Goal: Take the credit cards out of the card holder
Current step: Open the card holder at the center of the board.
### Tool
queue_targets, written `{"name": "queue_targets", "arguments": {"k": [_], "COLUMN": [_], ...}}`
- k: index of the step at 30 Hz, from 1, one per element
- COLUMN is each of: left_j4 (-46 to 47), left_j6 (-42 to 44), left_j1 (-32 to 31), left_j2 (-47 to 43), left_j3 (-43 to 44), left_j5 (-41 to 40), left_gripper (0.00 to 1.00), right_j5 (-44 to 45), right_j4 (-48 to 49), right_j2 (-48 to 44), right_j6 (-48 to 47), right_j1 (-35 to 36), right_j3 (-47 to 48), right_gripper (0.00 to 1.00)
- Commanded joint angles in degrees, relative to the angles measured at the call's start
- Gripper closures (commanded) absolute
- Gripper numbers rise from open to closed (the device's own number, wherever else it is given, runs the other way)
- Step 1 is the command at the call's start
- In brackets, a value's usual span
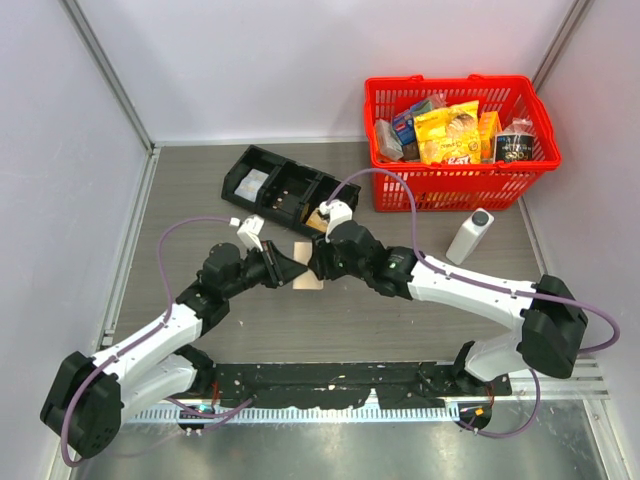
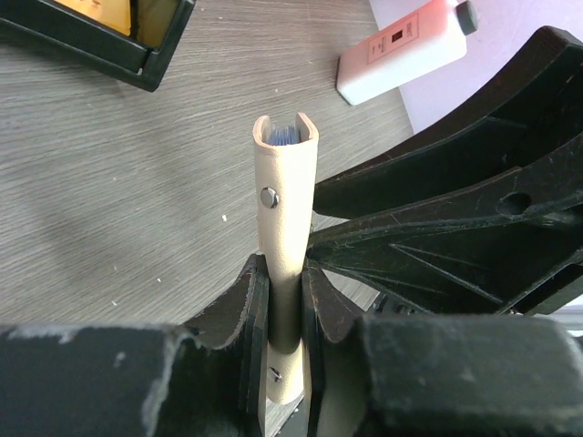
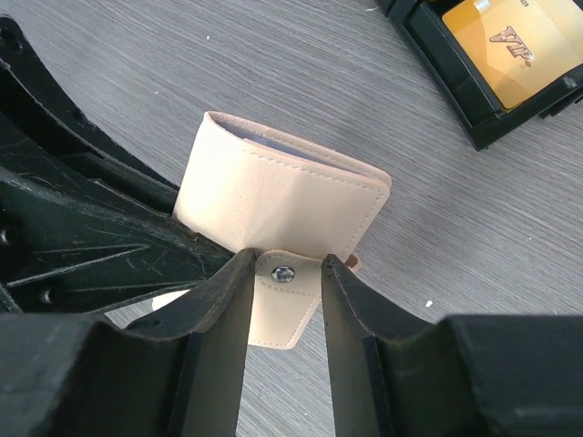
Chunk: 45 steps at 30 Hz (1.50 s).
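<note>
Currently clenches the left claw (image 2: 284, 273) on the card holder (image 2: 286, 196), edge-up at mid-tabletop (image 2: 137, 200), to steady it. Straddles the closing tab (image 3: 284, 314) with the right claw (image 3: 287, 273), likely to unsnap it; cannot tell whether pinching. Shows a blue edge of the credit cards (image 2: 284, 137) inside.

Tabletop (image 1: 200, 180): grey wood-grain laminate, running under the jaws and out on every side. Pale lilac-white panels: back wall (image 1: 300, 60) beyond the jaws, left wall (image 1: 50, 150) and right wall (image 1: 610, 180) well apart from them. Grey metal posts (image 1: 108, 70) stand in the far corners. Slotted metal rail (image 1: 350, 410) lies on the near side of the jaws. Light even, shadows soft.
</note>
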Motion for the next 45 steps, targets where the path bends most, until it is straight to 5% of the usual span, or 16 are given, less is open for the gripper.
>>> {"name": "queue_targets", "arguments": {"k": [1,3,9,24,30,37,41,45], "left_j4": [3.35,3.09,1.59,1.16,4.04,12.57,16.35,18.47], "left_j6": [0.68,0.77,1.65,1.12,-0.71,-3.09,-4.76,-5.38], "left_j1": [-0.27,-0.27,-0.27,-0.27,-0.27,-2.20,-2.29,-2.55], "left_j2": [-1.76,-1.94,-3.08,-5.11,1.64,14.30,20.72,25.56], "left_j3": [2.86,2.95,3.30,2.86,1.10,1.72,0.84,-0.21], "left_j5": [1.32,1.15,-0.26,-3.51,-4.22,-7.81,-9.40,-9.05], "left_gripper": [1.00,1.00,1.00,1.00,1.00,1.00,1.00,1.00], "right_j5": [2.49,4.59,10.76,13.40,11.21,9.79,14.09,19.72], "right_j4": [-0.44,-1.93,-4.92,-8.35,-8.27,-7.65,-10.45,-13.45], "right_j2": [1.57,1.84,1.14,0.70,-2.02,-6.33,-5.98,-5.28], "right_j6": [-0.10,0.08,0.87,3.06,6.58,5.10,1.15,1.13], "right_j1": [0.82,0.82,0.82,-1.11,-6.55,-11.40,-11.31,-11.31], "right_j3": [2.34,2.08,-0.12,-2.41,-6.18,-9.61,-7.17,-7.33], "right_gripper": [0.59,0.64,0.99,0.99,0.98,0.61,0.25,0.16]}}
